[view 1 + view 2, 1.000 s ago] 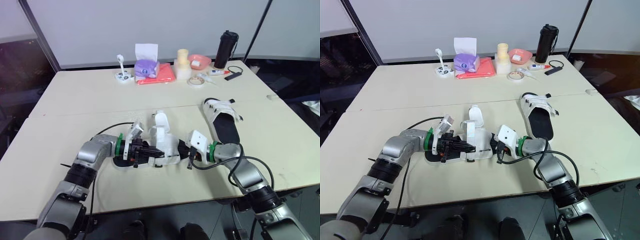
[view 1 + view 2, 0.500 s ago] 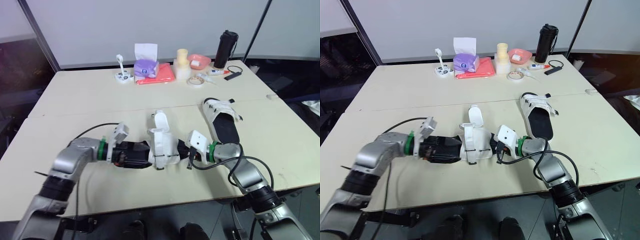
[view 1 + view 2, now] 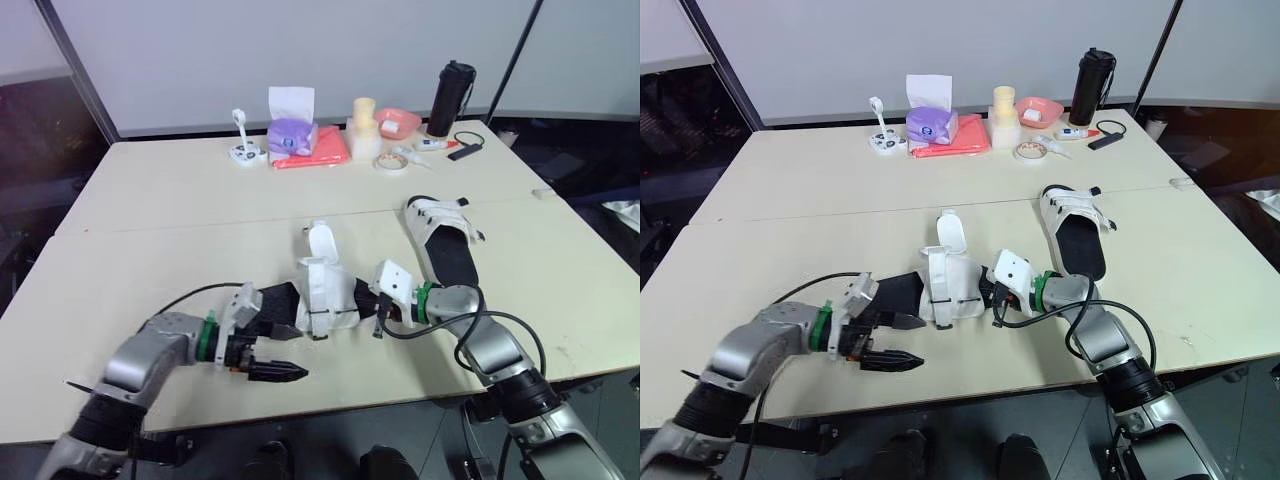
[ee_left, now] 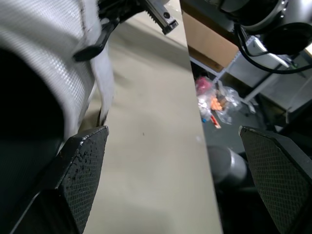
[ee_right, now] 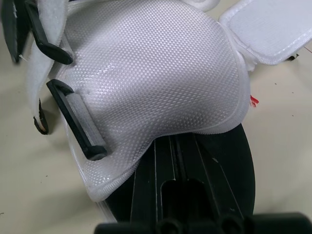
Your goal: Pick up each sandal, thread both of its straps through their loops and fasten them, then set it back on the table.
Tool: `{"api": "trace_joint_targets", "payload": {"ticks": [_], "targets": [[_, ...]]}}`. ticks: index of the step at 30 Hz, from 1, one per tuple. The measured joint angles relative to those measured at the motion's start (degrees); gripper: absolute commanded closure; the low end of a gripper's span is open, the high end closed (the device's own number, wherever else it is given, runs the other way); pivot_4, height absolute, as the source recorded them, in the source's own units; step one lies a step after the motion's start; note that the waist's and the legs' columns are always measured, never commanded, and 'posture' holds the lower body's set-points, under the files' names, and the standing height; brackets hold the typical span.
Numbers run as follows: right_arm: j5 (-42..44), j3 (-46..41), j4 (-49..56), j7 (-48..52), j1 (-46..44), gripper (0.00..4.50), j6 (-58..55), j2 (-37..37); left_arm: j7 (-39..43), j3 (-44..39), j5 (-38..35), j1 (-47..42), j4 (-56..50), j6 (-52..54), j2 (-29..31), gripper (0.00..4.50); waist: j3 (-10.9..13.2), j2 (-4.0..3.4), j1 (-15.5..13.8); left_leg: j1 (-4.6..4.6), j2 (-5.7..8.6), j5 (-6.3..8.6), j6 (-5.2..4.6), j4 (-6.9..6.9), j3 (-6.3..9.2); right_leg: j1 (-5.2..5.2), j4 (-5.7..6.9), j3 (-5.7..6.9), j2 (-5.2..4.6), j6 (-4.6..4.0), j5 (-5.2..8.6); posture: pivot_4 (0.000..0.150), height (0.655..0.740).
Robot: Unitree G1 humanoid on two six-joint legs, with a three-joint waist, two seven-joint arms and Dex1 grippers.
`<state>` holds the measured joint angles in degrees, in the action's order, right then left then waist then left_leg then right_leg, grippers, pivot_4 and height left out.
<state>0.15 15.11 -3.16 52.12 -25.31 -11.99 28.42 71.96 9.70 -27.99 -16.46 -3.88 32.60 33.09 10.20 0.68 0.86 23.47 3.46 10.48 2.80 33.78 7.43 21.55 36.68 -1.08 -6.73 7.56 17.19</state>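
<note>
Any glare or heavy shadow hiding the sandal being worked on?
Left eye view: even light, no glare on the table, the near sandal plain beside the open left gripper. Right wrist view: its white mesh and black loop evenly lit. Left wrist view: mesh bright, the space past the table edge dim.

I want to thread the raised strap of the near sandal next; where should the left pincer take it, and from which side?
Probably its free tip, pinched across the flat faces, from the robot's left: the raised strap stands clear above the near sandal, and the open left pincer is on that side.
</note>
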Motion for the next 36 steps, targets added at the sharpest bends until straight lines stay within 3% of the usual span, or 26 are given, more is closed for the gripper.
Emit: {"api": "trace_joint_targets", "payload": {"ticks": [9,20,23,30,36], "targets": [[-0.2,0.1,0.3,0.0,0.1,4.5,-0.2,0.3,-1.9,1.6,3.8,0.0,3.9,-7.1,-4.3,0.02,0.0,-0.01,-0.2,-0.02,0.0,0.0,0.0,0.06,0.02,-0.1,-0.08,0.03,0.0,-0.07,-0.03,0.15,0.74],[-0.2,0.1,0.6,0.0,0.2,4.5,-0.2,0.2,-5.0,2.3,3.7,-0.1,4.8,-7.0,-8.5,0.02,0.0,-0.01,-0.2,-0.01,0.01,0.0,0.0,0.04,0.03,-0.12,-0.17,0.06,0.0,-0.05,-0.04,0.15,0.74],[-0.2,0.1,0.7,0.0,0.2,4.5,-0.2,0.2,-5.4,2.2,3.6,-0.1,4.8,-6.6,-8.4,0.88,0.0,-0.01,-0.1,0.0,0.01,0.0,0.0,0.01,0.02,-0.12,-0.2,0.07,0.01,-0.04,-0.04,0.15,0.74],[-0.1,0.2,0.7,0.0,0.3,4.5,-0.2,0.2,-5.1,2.1,3.4,-0.1,4.6,-5.4,-7.0,4.46,0.0,0.0,-0.1,0.0,0.01,0.0,0.0,-0.01,0.02,-0.14,-0.27,0.07,0.0,-0.04,-0.04,0.15,0.74],[-0.1,0.2,0.7,-0.1,0.3,4.5,-0.1,0.1,-3.7,1.8,1.3,0.0,2.9,-2.6,-5.1,4.46,0.0,0.0,0.0,0.0,0.0,0.0,0.0,-0.05,0.02,-0.13,-0.31,0.08,0.0,-0.04,-0.04,0.15,0.74]]}}
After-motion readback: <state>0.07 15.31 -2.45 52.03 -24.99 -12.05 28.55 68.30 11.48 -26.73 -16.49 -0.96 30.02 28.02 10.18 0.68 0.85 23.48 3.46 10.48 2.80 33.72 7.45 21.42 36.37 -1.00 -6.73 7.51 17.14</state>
